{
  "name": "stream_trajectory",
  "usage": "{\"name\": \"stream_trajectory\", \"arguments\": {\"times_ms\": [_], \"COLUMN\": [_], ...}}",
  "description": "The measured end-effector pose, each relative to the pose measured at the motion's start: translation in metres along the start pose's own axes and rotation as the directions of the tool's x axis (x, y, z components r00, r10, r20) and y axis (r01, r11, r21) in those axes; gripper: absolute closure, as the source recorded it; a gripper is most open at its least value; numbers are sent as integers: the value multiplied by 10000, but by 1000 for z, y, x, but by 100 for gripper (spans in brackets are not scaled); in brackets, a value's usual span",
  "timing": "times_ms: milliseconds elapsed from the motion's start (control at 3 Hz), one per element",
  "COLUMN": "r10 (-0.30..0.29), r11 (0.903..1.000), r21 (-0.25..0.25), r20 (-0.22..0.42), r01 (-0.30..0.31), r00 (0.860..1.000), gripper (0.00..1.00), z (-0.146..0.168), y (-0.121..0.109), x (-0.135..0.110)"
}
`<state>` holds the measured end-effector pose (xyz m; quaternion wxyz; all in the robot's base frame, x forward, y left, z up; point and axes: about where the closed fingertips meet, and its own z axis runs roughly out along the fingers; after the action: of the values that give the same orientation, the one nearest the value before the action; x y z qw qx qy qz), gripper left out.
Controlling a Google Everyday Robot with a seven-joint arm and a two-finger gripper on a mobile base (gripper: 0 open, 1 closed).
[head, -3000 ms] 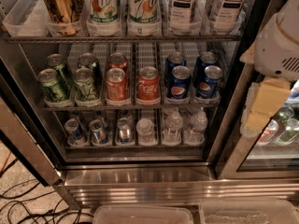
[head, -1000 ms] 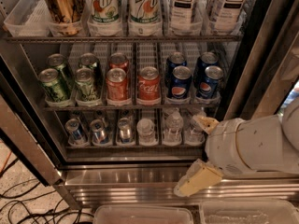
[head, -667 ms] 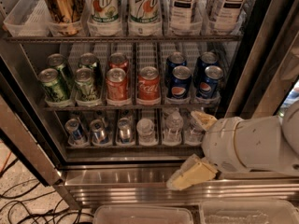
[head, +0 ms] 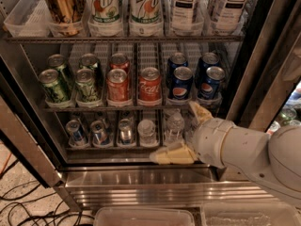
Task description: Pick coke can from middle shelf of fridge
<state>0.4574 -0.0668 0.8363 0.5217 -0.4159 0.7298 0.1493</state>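
The pale yellow gripper hung low in the tall steel fridge, its fingers wide apart. The short red coke can stood higher and to the left, at the front of the wire middle shelf. I think the gripper needed to rise and slide one finger along each side of the can.

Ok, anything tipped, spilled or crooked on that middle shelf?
Nothing stands out: the coke can and the neighbouring cans stand upright in their lanes on the middle shelf. The claw hangs open lower right, before the bottom rack.
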Motion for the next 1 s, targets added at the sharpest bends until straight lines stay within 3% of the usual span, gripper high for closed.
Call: {"name": "stream_trajectory", "arguments": {"times_ms": [333, 667, 1000], "r10": [1055, 1141, 1141], "r11": [9764, 9586, 9586], "r21": [1715, 2382, 2383], "r20": [1504, 1812, 1812], "r01": [-1310, -1561, -1562], "r00": [9830, 9768, 9768], "gripper": [0, 0, 0], "z": [-7, -12, -12], "y": [-52, -66, -66], "x": [9, 24, 24]}}
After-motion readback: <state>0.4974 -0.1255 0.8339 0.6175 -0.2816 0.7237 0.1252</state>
